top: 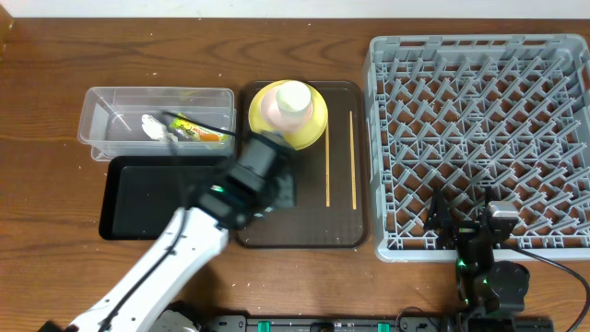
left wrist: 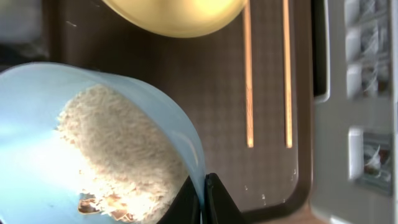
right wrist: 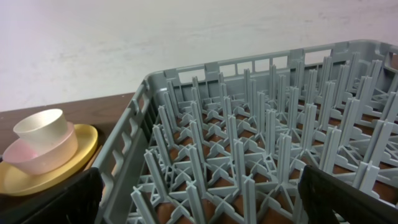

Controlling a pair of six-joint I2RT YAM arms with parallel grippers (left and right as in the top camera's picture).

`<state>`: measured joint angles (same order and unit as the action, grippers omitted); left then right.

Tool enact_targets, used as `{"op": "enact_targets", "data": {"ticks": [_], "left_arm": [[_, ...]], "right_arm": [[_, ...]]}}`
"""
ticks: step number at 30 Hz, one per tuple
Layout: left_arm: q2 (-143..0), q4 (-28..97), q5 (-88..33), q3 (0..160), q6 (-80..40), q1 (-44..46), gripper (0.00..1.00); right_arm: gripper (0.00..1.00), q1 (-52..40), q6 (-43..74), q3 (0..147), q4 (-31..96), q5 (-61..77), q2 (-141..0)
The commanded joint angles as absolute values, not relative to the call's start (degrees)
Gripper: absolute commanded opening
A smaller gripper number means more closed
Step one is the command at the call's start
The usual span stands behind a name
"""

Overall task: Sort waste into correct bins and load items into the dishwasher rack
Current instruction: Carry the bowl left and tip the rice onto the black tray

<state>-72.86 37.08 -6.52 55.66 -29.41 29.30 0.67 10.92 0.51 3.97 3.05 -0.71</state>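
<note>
My left gripper (left wrist: 202,200) is shut on the rim of the light-blue bowl (left wrist: 31,130), one finger inside and one outside. The bowl is tilted and holds whitish rice scraps (left wrist: 124,149). From overhead, the left gripper (top: 274,184) hangs over the brown tray (top: 346,231) and hides the bowl. The yellow plate (top: 313,124) carries the pink bowl (top: 274,109) with the white cup (top: 294,97) in it. Two chopsticks (top: 329,157) lie on the brown tray. The clear tub (top: 111,101) holds the tissue (top: 152,126) and the wrapper (top: 198,132). My right gripper (right wrist: 208,199) stands open over the near edge of the grey rack (right wrist: 249,155).
The black tray (top: 138,198) lies in front of the clear tub, just left of the brown tray. The rack (top: 479,138) fills the right side of the table. My left arm crosses the table's front left.
</note>
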Motion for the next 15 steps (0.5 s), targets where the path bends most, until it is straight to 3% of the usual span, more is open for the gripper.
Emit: {"op": "enact_targets", "data": {"ticks": [1,10,15], "left_arm": [[-71.42,37.23,-18.65,57.47,-24.40,20.49,0.06],[-73.52,38.17,-46.50,56.71,-16.05,-7.70,0.06],[-75.44,38.11,-57.10,54.76,-11.40,-18.68,0.06]], "right_arm": [[0.99,1.15,10.66,0.32,4.03,3.27,-0.49],[0.99,1.15,10.66,0.32,4.03,3.27,-0.49],[0.99,1.15,10.66,0.32,4.03,3.27,-0.49]]}}
